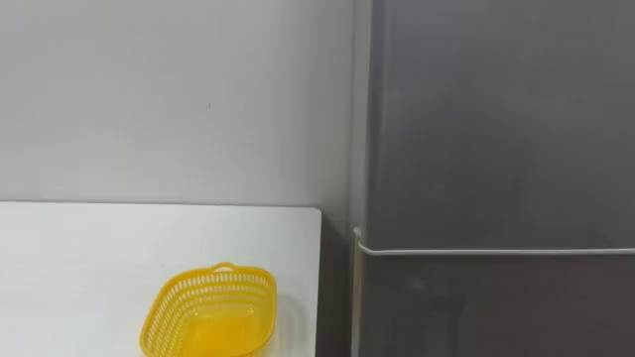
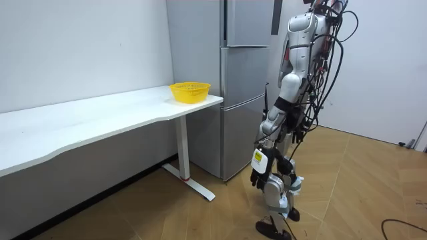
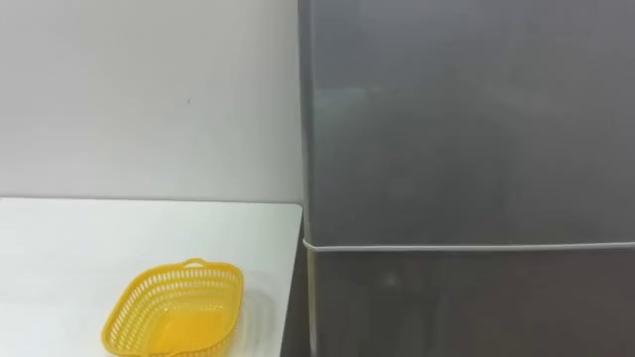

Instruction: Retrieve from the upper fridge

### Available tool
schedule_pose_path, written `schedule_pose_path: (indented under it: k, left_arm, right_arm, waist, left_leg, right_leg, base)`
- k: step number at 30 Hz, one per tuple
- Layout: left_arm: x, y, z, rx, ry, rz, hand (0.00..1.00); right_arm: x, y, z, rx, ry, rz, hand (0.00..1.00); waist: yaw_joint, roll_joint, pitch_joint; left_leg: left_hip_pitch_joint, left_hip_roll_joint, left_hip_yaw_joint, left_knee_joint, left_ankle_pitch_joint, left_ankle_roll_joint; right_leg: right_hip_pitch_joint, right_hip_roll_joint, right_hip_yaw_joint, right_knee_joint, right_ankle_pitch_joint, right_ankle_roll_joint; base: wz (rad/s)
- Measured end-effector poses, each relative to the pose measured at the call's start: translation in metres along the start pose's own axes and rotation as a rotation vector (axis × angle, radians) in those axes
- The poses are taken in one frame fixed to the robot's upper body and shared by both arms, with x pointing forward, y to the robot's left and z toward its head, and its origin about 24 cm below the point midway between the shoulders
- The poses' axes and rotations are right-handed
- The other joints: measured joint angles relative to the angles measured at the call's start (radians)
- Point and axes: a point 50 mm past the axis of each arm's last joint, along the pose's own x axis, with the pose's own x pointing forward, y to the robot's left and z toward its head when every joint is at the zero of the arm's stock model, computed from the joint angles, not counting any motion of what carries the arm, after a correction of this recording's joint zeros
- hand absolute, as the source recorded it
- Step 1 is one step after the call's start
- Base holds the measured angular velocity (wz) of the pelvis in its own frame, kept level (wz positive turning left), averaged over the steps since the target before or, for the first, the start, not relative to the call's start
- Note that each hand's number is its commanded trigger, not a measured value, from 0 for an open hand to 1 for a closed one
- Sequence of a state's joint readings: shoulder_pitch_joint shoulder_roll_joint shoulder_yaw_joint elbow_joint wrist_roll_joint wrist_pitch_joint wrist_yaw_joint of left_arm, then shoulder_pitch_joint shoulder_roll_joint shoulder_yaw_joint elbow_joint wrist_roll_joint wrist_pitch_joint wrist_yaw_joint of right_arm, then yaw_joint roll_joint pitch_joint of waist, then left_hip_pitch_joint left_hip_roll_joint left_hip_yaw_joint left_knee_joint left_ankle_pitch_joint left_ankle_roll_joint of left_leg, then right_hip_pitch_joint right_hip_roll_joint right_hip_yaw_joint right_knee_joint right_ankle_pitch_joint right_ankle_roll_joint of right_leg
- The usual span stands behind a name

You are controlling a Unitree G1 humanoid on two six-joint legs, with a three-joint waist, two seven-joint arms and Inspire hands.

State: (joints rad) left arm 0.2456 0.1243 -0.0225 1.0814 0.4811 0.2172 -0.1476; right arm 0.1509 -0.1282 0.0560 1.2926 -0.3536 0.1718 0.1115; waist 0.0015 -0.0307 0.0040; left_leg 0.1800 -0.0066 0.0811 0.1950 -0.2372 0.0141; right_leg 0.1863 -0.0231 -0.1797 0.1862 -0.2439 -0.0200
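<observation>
Currently your left hand point(image 2: 256, 178) hangs at your side, and I cannot tell its grip; upper door point(image 1: 496, 119) at 2 o'clock is shut, contents hidden; pulled carelessly, it could strike you or the basket point(image 1: 211, 313) on the table.

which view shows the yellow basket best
The right eye view: the yellow basket is close and seen from above, into its mesh walls and floor. The left eye view shows nearly the same. The room view shows it small, from the side, at the end of the table beside the fridge.
</observation>
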Motion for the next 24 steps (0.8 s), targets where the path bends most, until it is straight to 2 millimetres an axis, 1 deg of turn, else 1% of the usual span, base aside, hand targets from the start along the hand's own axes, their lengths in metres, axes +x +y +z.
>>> schedule_pose_path:
  k: [8, 11, 16, 20, 24]
  left_arm:
    - [-0.0001, 0.0001, -0.0009, 0.000, 0.003, -0.011, 0.00]
    - [-0.0001, -0.0014, -0.0036, -0.008, 0.009, -0.016, 0.00]
    - [-0.0001, -0.0019, -0.0054, -0.034, 0.011, -0.020, 0.00]
    - [0.0000, -0.0021, -0.0054, -0.119, 0.000, -0.023, 0.00]
    - [-0.0002, 0.0005, -0.0076, -0.260, -0.011, 0.009, 0.00]
  right_arm:
    - [-0.0003, -0.0022, 0.0041, 0.000, -0.010, -0.005, 0.00]
    - [-0.0003, -0.0027, 0.0043, 0.008, -0.012, -0.010, 0.00]
    - [-0.0004, -0.0037, 0.0052, 0.014, -0.017, -0.023, 0.00]
    - [-0.0003, -0.0040, 0.0043, 0.032, -0.019, -0.047, 0.00]
    - [-0.0001, -0.0030, 0.0019, 0.046, -0.013, -0.045, 0.00]
  waist:
    - [0.000, 0.000, 0.0004]
    - [0.002, 0.000, 0.0003]
    - [0.003, 0.000, -0.0001]
    - [0.000, -0.001, -0.0004]
    - [-0.001, 0.001, -0.0006]
  left_leg:
    - [0.007, -0.001, -0.001, -0.006, 0.000, 0.000]
    - [0.010, 0.000, 0.006, -0.006, 0.000, 0.000]
    - [0.012, -0.001, 0.004, -0.006, 0.000, 0.000]
    - [0.014, -0.001, 0.003, -0.006, 0.000, 0.000]
    - [0.010, -0.001, 0.000, -0.005, 0.000, 0.000]
  right_leg:
    - [0.004, 0.000, 0.001, 0.000, 0.000, 0.001]
    - [0.003, 0.000, 0.009, 0.001, 0.000, 0.001]
    - [0.004, 0.000, 0.015, 0.000, -0.001, 0.001]
    - [0.007, 0.000, 0.015, 0.000, -0.001, 0.002]
    - [0.006, 0.000, 0.010, -0.002, -0.001, 0.002]
  base:
    - [0.00]
    - [-0.07]
    - [-0.03]
    - [0.00]
    - [0.02]
